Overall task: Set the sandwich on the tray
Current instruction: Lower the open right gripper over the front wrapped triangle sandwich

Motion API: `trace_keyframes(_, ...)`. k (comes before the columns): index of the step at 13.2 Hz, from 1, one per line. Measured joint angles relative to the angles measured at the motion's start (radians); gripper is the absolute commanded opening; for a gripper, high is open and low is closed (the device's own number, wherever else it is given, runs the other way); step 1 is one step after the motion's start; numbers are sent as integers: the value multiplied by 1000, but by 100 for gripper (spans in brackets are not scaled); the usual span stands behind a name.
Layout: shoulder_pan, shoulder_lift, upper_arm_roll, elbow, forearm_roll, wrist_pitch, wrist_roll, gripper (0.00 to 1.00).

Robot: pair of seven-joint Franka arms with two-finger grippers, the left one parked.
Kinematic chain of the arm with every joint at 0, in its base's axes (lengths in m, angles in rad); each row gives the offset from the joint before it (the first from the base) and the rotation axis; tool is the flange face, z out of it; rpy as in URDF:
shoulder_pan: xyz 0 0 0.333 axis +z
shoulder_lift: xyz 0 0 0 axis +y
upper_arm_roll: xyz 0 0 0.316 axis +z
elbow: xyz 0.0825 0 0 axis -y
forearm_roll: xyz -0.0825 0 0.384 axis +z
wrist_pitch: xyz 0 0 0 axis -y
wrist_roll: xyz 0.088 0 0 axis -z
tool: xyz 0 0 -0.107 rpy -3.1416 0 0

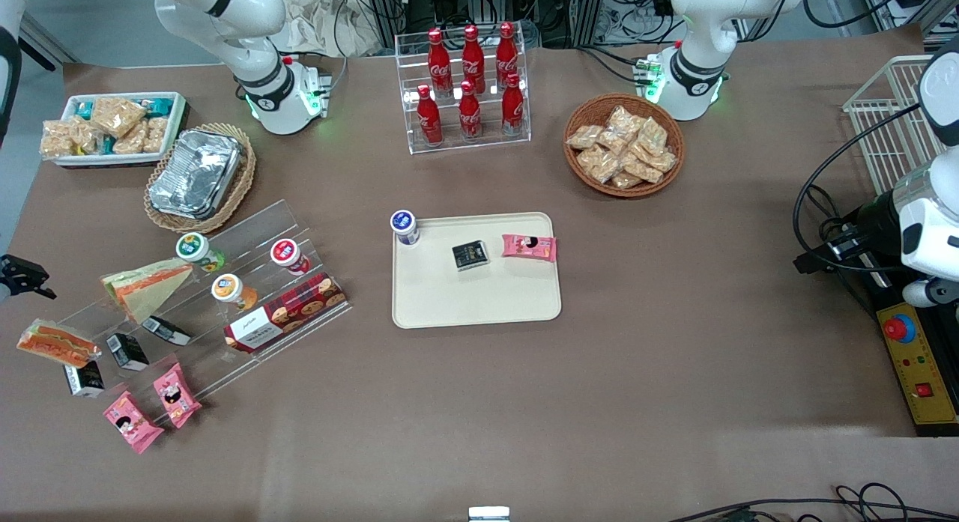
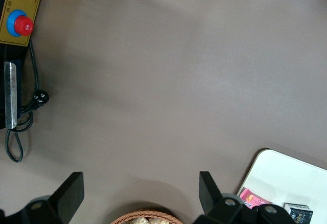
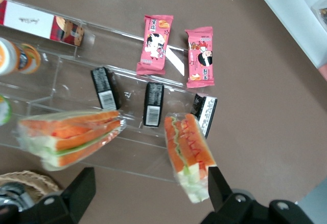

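At the working arm's end of the table, on the clear stepped display rack point(image 1: 247, 282), I see the sandwich point(image 1: 57, 343), long axis from ten to four o'clock in the front view, filling edge facing up. My gripper point(image 3: 148, 196) hovers above it, fingers point(image 3: 82, 191) spread, holding nothing. The tray point(image 1: 479, 301) lies mid-table, well apart.

Gripper point(image 3: 148, 196) — fingers cut by the wrist frame's edge, tray point(image 3: 286, 9) outside that frame.
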Motion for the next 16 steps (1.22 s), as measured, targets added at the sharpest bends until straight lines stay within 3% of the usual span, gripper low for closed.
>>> trace_keyframes(9, -78, 168, 2, 131, 69, 7, -190, 98)
trace_keyframes(16, -89, 214, 6, 151, 75, 9, -234, 98)
